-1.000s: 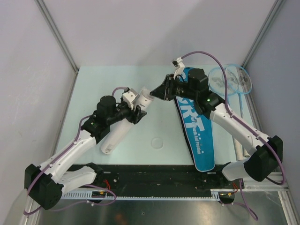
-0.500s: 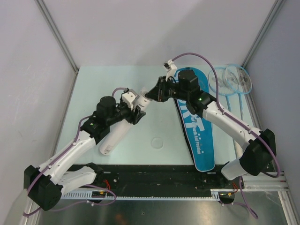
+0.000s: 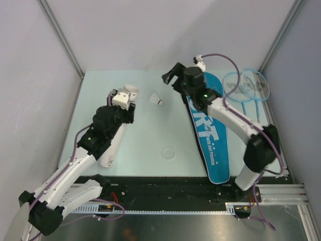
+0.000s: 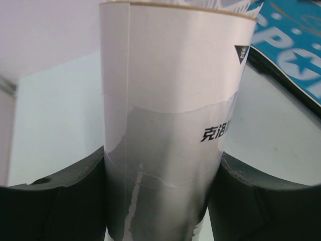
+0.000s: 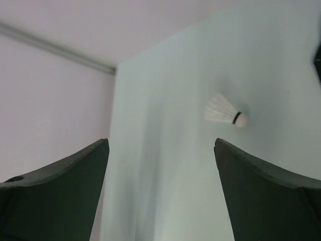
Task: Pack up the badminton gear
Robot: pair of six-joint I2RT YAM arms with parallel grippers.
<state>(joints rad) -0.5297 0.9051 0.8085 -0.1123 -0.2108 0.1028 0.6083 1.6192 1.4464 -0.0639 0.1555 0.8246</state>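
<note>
Left hand (image 4: 163, 198) clamps white tube (image 4: 170, 75); right hand (image 5: 160, 144) gapes empty above shuttlecock (image 5: 225, 113) on pale-green surface (image 3: 150, 135), grey walls (image 3: 150, 35) around.

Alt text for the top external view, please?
A small white feathered shuttlecock lies loose on the pale green table. The left hand grips a white cylindrical tube; the right hand hovers open near the shuttlecock. A long blue racket bag and two light-blue rackets lie at right.
</note>
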